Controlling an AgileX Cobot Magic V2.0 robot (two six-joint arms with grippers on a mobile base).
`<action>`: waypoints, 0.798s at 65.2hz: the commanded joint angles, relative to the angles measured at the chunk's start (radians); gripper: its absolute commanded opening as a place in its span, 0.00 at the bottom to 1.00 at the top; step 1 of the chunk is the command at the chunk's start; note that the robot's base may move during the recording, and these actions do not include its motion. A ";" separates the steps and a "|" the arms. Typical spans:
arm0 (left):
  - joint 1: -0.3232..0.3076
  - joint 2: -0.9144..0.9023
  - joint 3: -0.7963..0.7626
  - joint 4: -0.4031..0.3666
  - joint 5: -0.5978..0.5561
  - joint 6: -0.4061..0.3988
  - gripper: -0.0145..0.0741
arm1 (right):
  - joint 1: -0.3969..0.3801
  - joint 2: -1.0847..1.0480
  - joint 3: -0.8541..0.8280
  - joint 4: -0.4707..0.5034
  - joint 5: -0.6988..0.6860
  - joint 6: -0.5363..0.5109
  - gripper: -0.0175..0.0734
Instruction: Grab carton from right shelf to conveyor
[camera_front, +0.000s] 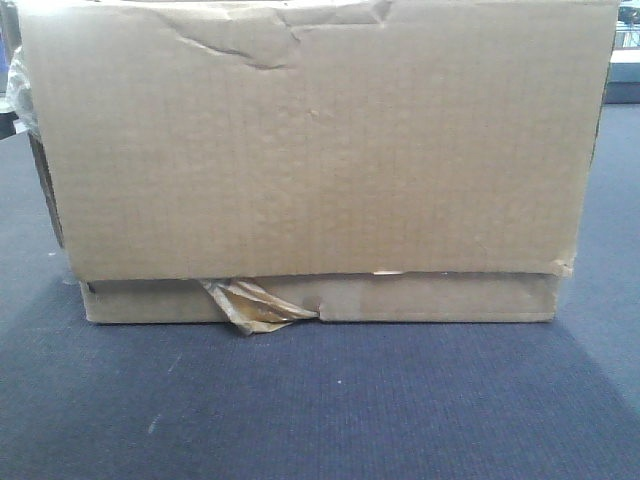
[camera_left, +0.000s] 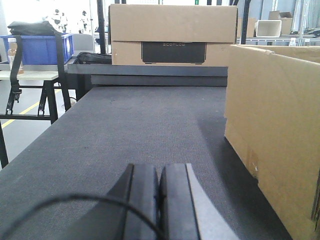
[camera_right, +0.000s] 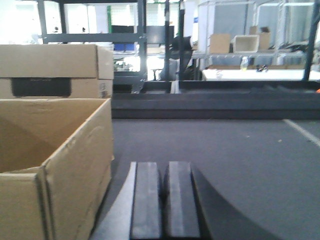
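Open-top carton (camera_front: 315, 150) sits flat on the conveyor (camera_front: 320, 400) between both hands, left hand (camera_left: 159, 195) and right hand (camera_right: 164, 195) pinched closed and empty; light, creased, flexy walls, so press opposite side panels low.

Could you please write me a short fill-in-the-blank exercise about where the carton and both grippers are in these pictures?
1. The carton rests on the dark ____.
2. Yellowish ____ hangs crumpled from the carton's bottom seam.
3. The left gripper has its jaws ____, gripping nothing.
4. In the right wrist view, the carton lies to the ____ of the right gripper.

Missing words: conveyor; tape; shut; left
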 joint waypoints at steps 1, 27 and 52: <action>0.003 -0.006 -0.002 -0.006 -0.025 0.004 0.14 | -0.049 0.012 0.051 0.058 -0.090 -0.078 0.12; 0.003 -0.006 -0.002 -0.006 -0.025 0.004 0.14 | -0.088 -0.008 0.340 0.107 -0.314 -0.083 0.12; 0.003 -0.006 -0.002 -0.006 -0.025 0.004 0.14 | -0.088 -0.008 0.340 0.099 -0.294 -0.083 0.12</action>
